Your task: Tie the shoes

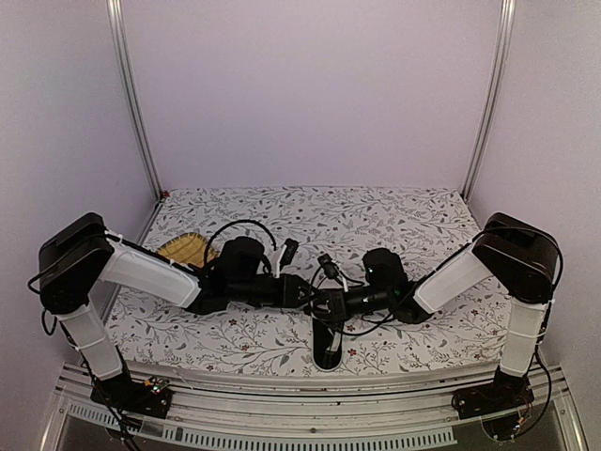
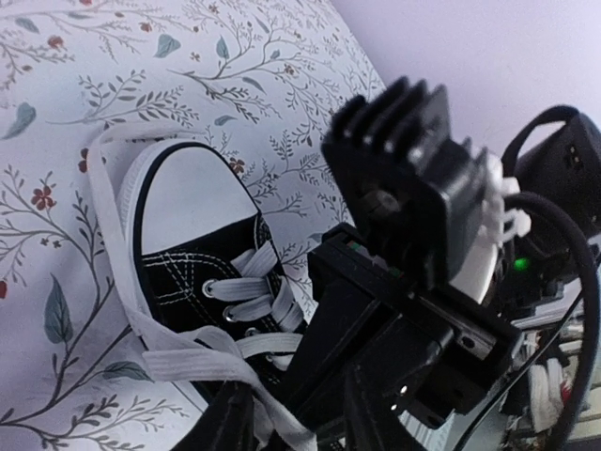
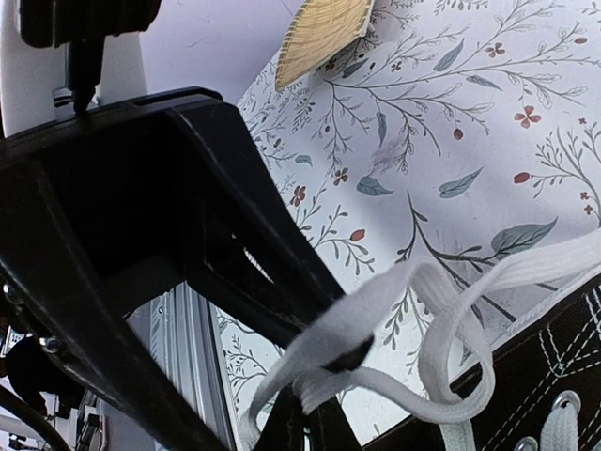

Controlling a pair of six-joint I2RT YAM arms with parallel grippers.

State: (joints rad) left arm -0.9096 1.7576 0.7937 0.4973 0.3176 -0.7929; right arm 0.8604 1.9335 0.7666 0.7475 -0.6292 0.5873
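Right gripper (image 3: pixel 299 413): clenched on lace (image 3: pixel 441 310) loop, lower centre. Left gripper (image 2: pixel 291 427): jaws parted, lace lying between. Sneaker (image 1: pixel 329 355): lower centre of top view, on floral cloth (image 1: pixel 423 216), beneath both grippers.

The small black canvas low-top sneaker (image 2: pixel 192 272) has white stitching, a white rubber toe cap (image 2: pixel 188 202) and flat white laces (image 2: pixel 246 285). The white tablecloth (image 2: pixel 56 103) is printed with grey-green leafy sprigs and little red flowers. The ribbed woven mat (image 3: pixel 324 33) is straw yellow. My arms (image 1: pixel 150 272) are black with white shells, and the walls (image 1: pixel 310 94) are pale lilac.
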